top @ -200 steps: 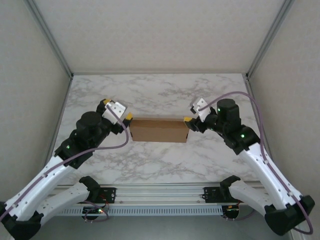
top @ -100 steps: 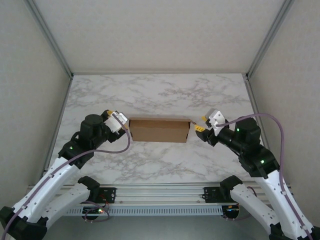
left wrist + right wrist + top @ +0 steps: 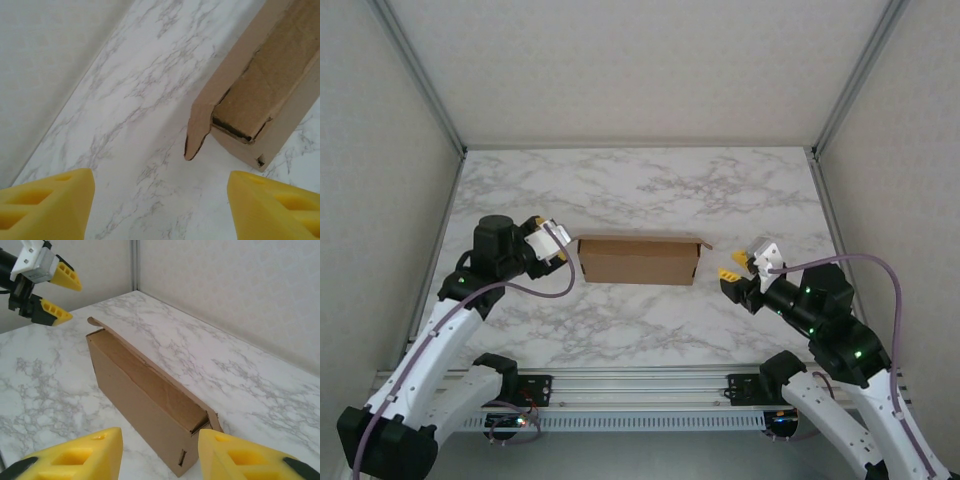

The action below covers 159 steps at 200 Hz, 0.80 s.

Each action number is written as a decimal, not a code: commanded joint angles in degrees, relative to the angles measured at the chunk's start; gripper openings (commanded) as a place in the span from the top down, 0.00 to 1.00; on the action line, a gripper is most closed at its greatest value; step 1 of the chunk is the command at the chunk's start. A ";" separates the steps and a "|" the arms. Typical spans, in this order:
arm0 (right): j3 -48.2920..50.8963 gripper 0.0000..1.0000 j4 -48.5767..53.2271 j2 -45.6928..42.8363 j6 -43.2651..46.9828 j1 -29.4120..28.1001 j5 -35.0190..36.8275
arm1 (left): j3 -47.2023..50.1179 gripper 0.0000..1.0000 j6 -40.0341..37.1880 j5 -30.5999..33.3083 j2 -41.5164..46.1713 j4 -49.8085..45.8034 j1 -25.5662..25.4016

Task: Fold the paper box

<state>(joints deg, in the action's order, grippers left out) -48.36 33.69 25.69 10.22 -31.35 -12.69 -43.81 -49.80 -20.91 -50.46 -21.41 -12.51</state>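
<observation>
The paper box (image 3: pixel 638 261), plain brown cardboard, stands on its long edge at the middle of the marble table (image 3: pixel 640 190). Small flap ears stick out at both of its top corners. My left gripper (image 3: pixel 558 242) hovers open just off the box's left end, with nothing between its yellow fingers. In the left wrist view the box's end (image 3: pixel 260 95) and a loose ear (image 3: pixel 197 135) lie ahead of the left gripper (image 3: pixel 160 210). My right gripper (image 3: pixel 734 264) stands open a short way off the right end. Beyond the right gripper (image 3: pixel 160 455) is the box (image 3: pixel 140 400), and past it the left gripper (image 3: pixel 61 295).
The white cage walls close the table in on three sides, with metal posts (image 3: pixel 425 80) at the back corners. A rail (image 3: pixel 640 385) with both arm bases runs along the near edge. Bare marble lies behind and in front of the box.
The left gripper has sunk lower by the box's left end, and the right one has drawn back rightward and nearer. Both have closed a little. The box stays put; its corner ears now stick out.
</observation>
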 commanded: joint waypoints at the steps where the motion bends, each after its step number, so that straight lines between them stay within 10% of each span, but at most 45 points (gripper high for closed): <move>1: 0.19 0.56 1.23 -1.32 0.10 -1.04 2.29 | -1.60 0.29 -3.86 -7.39 -1.81 0.06 0.91; 159: 2.10 0.57 1.73 -2.18 2.79 -2.67 5.17 | -2.77 0.52 -4.90 -7.91 -9.98 4.09 0.87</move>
<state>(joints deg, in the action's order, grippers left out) -46.48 35.42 24.14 11.99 -33.32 -8.73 -44.60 -54.08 -27.31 -59.64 -18.46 -12.10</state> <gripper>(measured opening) 0.431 0.493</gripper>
